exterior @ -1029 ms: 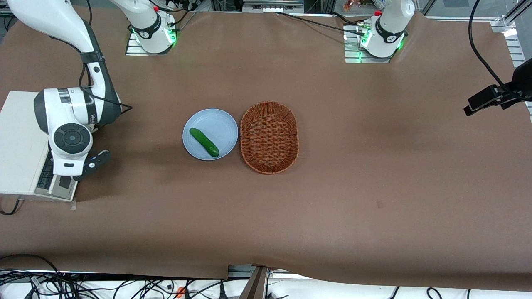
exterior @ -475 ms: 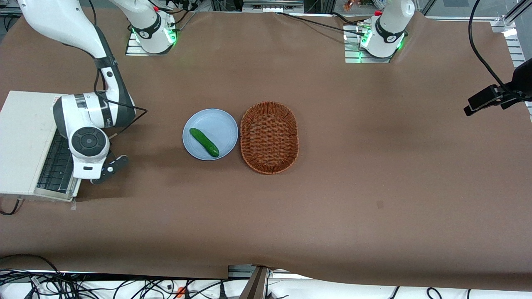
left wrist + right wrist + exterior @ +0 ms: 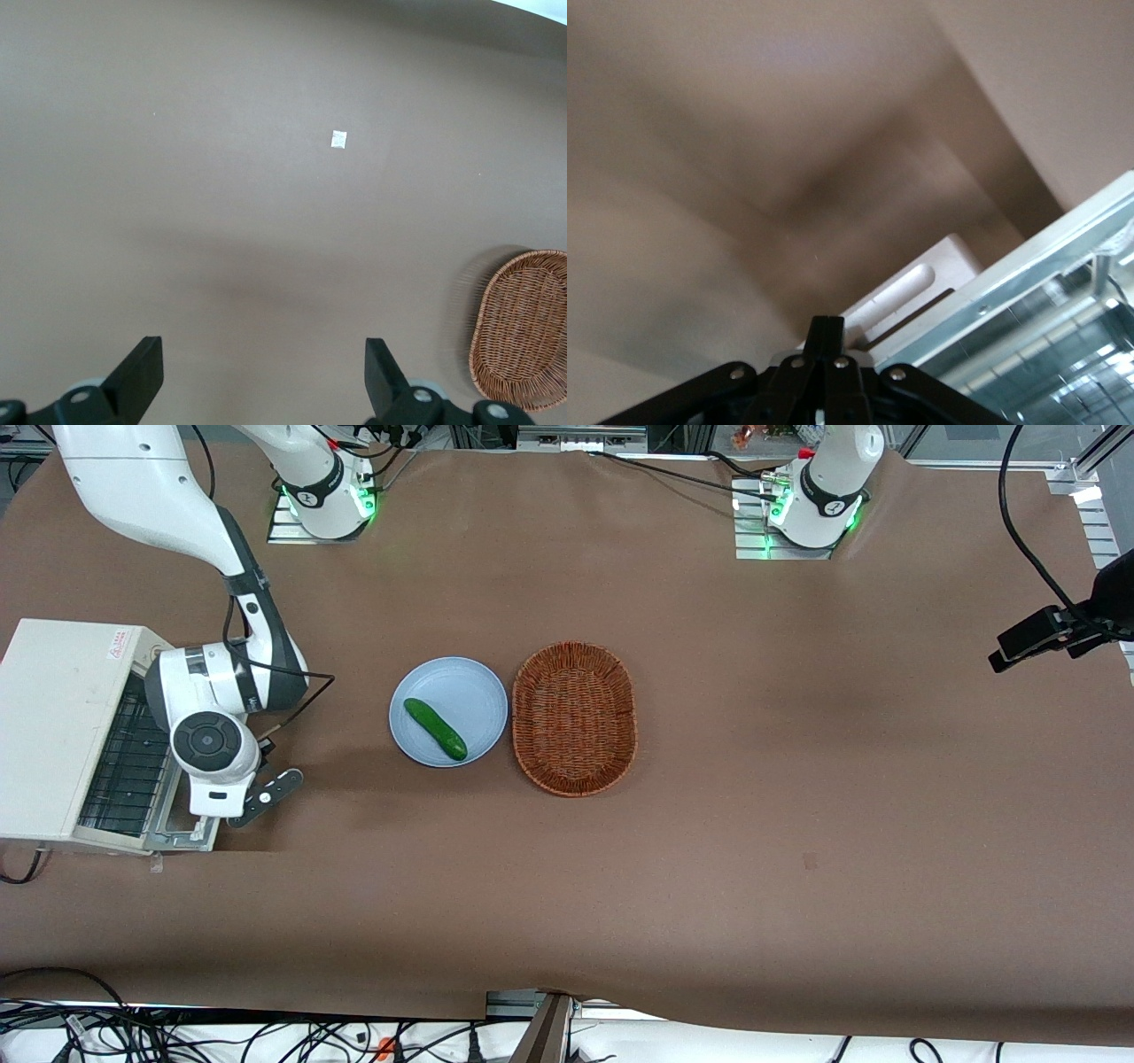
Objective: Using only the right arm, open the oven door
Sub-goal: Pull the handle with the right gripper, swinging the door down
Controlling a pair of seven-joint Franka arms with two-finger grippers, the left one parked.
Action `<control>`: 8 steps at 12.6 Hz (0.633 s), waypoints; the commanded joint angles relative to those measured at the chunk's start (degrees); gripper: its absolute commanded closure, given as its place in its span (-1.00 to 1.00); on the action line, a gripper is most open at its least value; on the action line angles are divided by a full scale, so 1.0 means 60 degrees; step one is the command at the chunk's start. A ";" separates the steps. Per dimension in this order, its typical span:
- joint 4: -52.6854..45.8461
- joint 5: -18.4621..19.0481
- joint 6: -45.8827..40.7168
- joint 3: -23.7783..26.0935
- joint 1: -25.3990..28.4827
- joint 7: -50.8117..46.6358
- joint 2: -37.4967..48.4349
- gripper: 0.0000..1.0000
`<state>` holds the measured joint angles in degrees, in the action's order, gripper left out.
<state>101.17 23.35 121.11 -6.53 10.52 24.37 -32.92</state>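
The cream-white toaster oven (image 3: 53, 717) stands at the working arm's end of the table. Its oven door (image 3: 182, 834) hangs down open in front of it, and the wire rack (image 3: 124, 766) inside shows. The right arm's black-capped wrist (image 3: 206, 741) hovers over the door's outer edge and hides the fingers there. In the right wrist view the gripper (image 3: 828, 329) is shut, finger pressed to finger with nothing between them. Its tips lie against a pale bar (image 3: 908, 285) at the edge of the silver-framed glass door (image 3: 1028, 341).
A light blue plate (image 3: 461, 686) with a green cucumber (image 3: 435, 728) sits mid-table, and a brown wicker basket (image 3: 574, 717) lies beside it toward the parked arm's end. Brown cloth (image 3: 797, 779) covers the table.
The right arm's wrist has moved away from the oven body toward the plate. The door has swung down with it, uncovering more of the wire rack.
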 commanded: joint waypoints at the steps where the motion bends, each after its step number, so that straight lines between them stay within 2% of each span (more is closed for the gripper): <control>1: -0.0090 -0.0093 0.0133 -0.0348 -0.0596 0.0114 -0.0489 1.00; 4: -0.0105 -0.1265 0.0119 -0.0377 -0.0626 -0.0293 -0.0577 1.00; 8: -0.0105 -0.2452 0.0016 -0.0362 -0.0597 -0.1611 -0.0607 1.00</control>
<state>99.45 9.86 124.22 -7.26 7.85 17.60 -37.06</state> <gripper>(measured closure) 0.991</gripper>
